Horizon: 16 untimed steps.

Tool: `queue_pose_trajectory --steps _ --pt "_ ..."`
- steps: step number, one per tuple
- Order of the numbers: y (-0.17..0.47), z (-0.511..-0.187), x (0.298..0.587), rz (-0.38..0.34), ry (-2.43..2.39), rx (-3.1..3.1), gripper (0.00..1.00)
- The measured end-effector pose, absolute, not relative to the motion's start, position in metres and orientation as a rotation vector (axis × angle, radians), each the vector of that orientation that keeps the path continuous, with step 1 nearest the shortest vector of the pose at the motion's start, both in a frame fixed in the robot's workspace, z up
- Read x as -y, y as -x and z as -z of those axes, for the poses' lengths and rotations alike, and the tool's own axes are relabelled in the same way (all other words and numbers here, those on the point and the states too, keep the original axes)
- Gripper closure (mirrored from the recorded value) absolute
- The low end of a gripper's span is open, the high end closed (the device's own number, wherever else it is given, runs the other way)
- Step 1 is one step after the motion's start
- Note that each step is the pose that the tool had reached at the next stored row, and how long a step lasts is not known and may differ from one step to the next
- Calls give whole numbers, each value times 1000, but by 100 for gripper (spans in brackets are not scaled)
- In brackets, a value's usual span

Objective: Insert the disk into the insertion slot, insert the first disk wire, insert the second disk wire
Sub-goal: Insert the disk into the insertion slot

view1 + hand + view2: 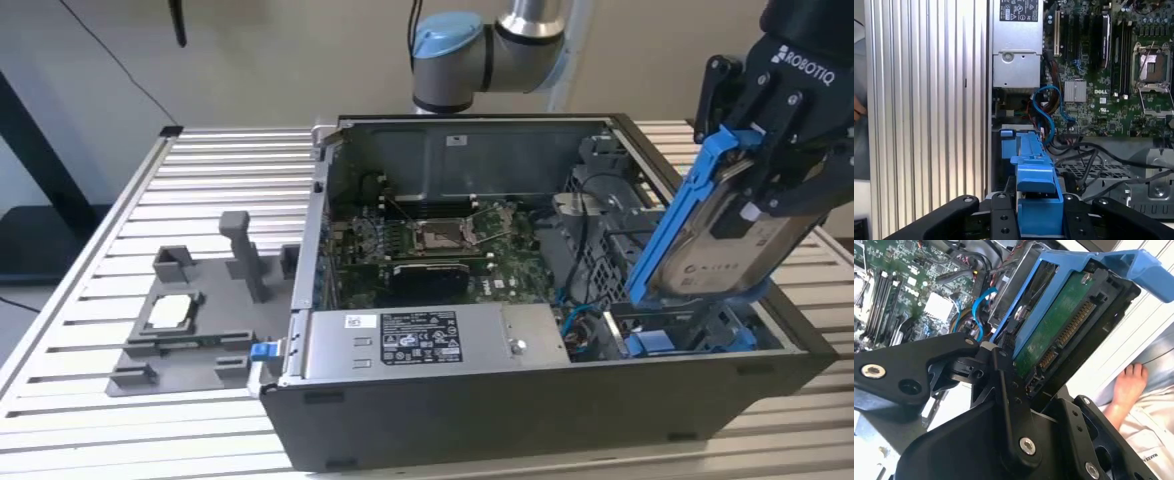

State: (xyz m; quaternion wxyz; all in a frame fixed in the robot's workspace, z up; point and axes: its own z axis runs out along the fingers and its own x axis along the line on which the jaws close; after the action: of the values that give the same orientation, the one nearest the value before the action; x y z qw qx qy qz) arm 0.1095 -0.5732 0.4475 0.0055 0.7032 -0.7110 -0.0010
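Disk (pixel 710 250) in claw (pixel 763 185), upright over slot (pixel 687 328)

The raised hand (pixel 771 180) clamps the disk (pixel 714 255).

Slatted table (pixel 94 220) with computer case (pixel 534 420) and grey fixture (pixel 187 345)

In the exterior view the black robot hand (pixel 750 195) is cut off by the top and right edges. The lower end of the silver-grey rectangular disk in its bright blue plastic carrier (pixel 714 260) is in plain view above the parts inside the dark grey metal computer case (pixel 534 420). In the second wrist view the robot hand's body covers part of a person's bare hand (pixel 1128 385).
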Motion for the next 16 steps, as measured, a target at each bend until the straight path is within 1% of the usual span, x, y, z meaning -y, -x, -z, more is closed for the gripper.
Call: queue_pose_trajectory --steps 16 --pt "-110 -428 573 3 -2201 2226 67"
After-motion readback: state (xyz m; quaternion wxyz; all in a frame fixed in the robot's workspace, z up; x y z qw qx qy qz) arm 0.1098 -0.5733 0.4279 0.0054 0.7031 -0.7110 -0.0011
